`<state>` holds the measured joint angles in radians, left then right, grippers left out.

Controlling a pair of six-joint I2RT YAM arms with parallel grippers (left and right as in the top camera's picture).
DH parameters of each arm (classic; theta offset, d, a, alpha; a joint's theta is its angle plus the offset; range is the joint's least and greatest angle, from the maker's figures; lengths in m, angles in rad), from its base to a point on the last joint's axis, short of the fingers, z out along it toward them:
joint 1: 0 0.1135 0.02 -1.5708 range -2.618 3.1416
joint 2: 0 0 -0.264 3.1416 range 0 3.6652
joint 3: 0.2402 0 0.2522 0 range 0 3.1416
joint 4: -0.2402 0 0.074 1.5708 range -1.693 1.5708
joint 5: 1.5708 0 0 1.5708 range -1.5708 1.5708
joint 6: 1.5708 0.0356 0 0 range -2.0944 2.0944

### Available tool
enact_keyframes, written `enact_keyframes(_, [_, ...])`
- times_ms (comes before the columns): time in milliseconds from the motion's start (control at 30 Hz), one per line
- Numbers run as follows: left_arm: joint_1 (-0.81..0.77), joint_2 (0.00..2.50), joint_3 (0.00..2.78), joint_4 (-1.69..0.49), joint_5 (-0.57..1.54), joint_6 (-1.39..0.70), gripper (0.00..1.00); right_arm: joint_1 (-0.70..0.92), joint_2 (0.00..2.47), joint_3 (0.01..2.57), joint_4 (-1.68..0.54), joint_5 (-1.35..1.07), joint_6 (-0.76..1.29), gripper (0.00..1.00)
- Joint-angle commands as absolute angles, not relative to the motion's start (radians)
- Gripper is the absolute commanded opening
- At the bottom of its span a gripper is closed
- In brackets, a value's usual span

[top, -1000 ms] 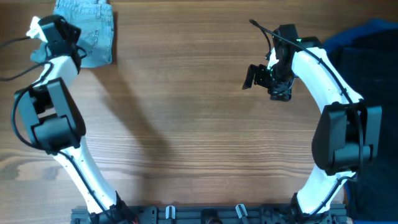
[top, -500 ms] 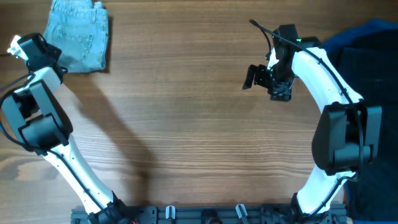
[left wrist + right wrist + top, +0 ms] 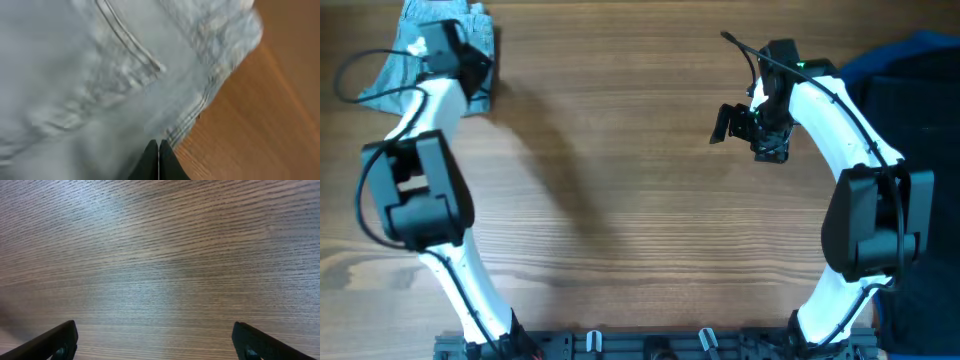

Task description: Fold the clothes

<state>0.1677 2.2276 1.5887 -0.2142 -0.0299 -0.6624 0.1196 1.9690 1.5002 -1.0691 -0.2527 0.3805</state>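
The pale blue denim shorts [image 3: 388, 88] lie folded at the table's far left corner, partly hidden under my left arm. My left gripper [image 3: 448, 52] hangs over them. In the left wrist view its fingertips [image 3: 158, 146] are pressed together at the shorts' stitched hem [image 3: 195, 112], with no cloth showing between them. A pocket seam [image 3: 130, 45] runs across the denim above. My right gripper [image 3: 748, 130] hovers over bare wood at the right of centre. It stands wide open [image 3: 155, 332] with nothing between its fingers.
A heap of black fabric [image 3: 925, 130] with bright-blue cloth [image 3: 920, 45] behind it fills the right edge of the table, beside my right arm. Wooden tabletop [image 3: 620, 180] spreads between the two arms.
My left gripper swung out past the shorts' left side, then came back over them. The shorts have shifted a little to the left. The right arm has not moved.
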Motion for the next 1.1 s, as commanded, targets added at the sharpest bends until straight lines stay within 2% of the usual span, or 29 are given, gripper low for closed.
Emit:
enact_keyframes(0, [0.144,2.325,1.584,-0.125,-0.024,-0.694,0.04,0.126,1.957,1.496,-1.066,-0.24,0.374,1.0])
enact_keyframes(300, [0.149,2.444,1.584,0.107,-0.075,-0.677,0.04,0.126,1.957,1.496,-1.056,-0.24,0.373,1.0])
enact_keyframes(367, [0.149,2.431,1.585,0.1,-0.041,-0.597,0.2,0.126,1.957,1.496,-1.056,-0.24,0.373,1.0])
enact_keyframes(400, [0.147,2.41,1.585,0.076,-0.04,-0.579,0.36,0.126,1.957,1.496,-1.056,-0.24,0.373,1.0])
enact_keyframes(467, [0.147,2.339,1.585,0.003,0.006,-0.574,0.43,0.126,1.957,1.496,-1.056,-0.241,0.368,1.0])
enact_keyframes(533, [0.146,2.249,1.585,-0.053,0.112,-0.518,0.58,0.126,1.957,1.497,-1.052,-0.24,0.367,1.0])
enact_keyframes(567, [0.146,2.201,1.585,-0.091,0.153,-0.519,0.62,0.126,1.957,1.497,-1.047,-0.24,0.366,1.0])
enact_keyframes(600, [0.146,2.151,1.585,-0.128,0.192,-0.519,0.7,0.126,1.957,1.497,-1.042,-0.24,0.365,0.99])
enact_keyframes(633, [0.146,2.105,1.585,-0.163,0.225,-0.52,0.84,0.124,1.957,1.502,-1.048,-0.241,0.324,1.0])
enact_keyframes(667, [0.146,2.045,1.585,-0.205,0.26,-0.52,0.94,0.122,1.955,1.516,-1.06,-0.231,0.27,0.99])
enact_keyframes(700, [0.146,1.977,1.585,-0.253,0.281,-0.519,0.98,0.115,1.948,1.541,-1.086,-0.186,0.266,1.0])
enact_keyframes(833, [0.146,1.761,1.585,-0.444,0.281,-0.519,0.99,0.098,1.81,1.635,-1.206,-0.047,0.301,1.0])
enact_keyframes(1067, [0.146,1.399,1.585,-0.717,0.389,-0.474,1.0,0.098,1.265,1.637,-1.406,-0.04,0.318,1.0])
